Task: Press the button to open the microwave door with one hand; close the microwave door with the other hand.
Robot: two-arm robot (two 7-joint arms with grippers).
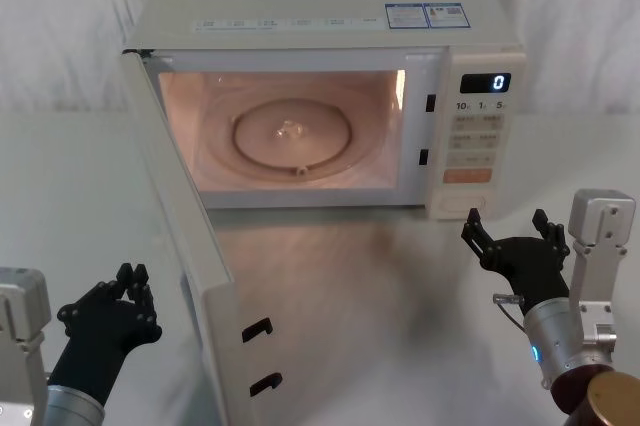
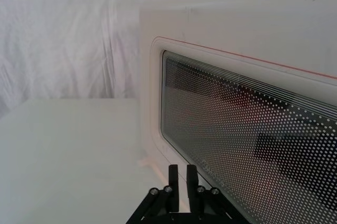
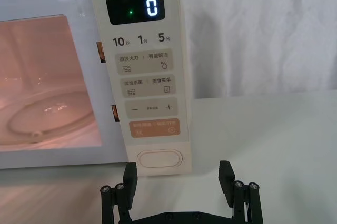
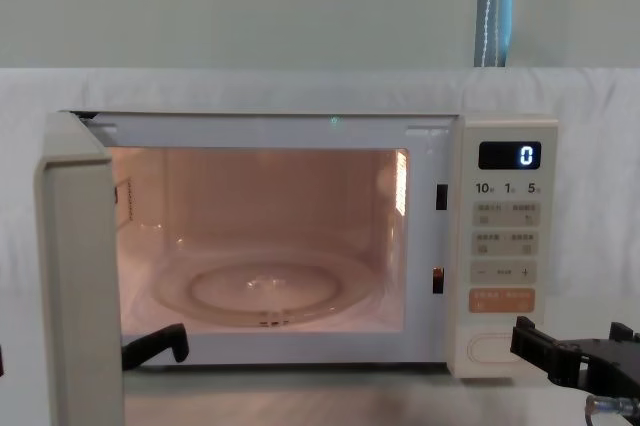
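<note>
The microwave [image 1: 330, 76] sits at the upper centre of the head view on the white counter [image 1: 400, 276], its cavity lit pinkish with the glass turntable [image 1: 292, 134] lying flat inside. The microwave door [image 1: 190, 246] stands swung wide open on its left hinge, running from the upper left of the frame down toward the bottom centre, its two black latch hooks [image 1: 262, 356] showing on the free edge near the bottom. In the left wrist view the door's dotted dark window fills the right half of the frame. The button [image 3: 158, 159], a wide cream pill-shaped key, lies at the bottom of the control panel [image 3: 143, 77], under the orange key [image 3: 154, 128]; the display [image 3: 135, 8] above reads 0. The right tool [image 1: 510, 236] hovers at the right of the head view, just in front of and below the panel's lower corner, released, with its black fingers spread wide and clear of the button; in the right wrist view the button shows above the gap between the fingers. The left tool [image 1: 132, 281] hangs at the lower left of the head view, outside the open door and apart from it, its fingers clenched together with nothing between them
</note>
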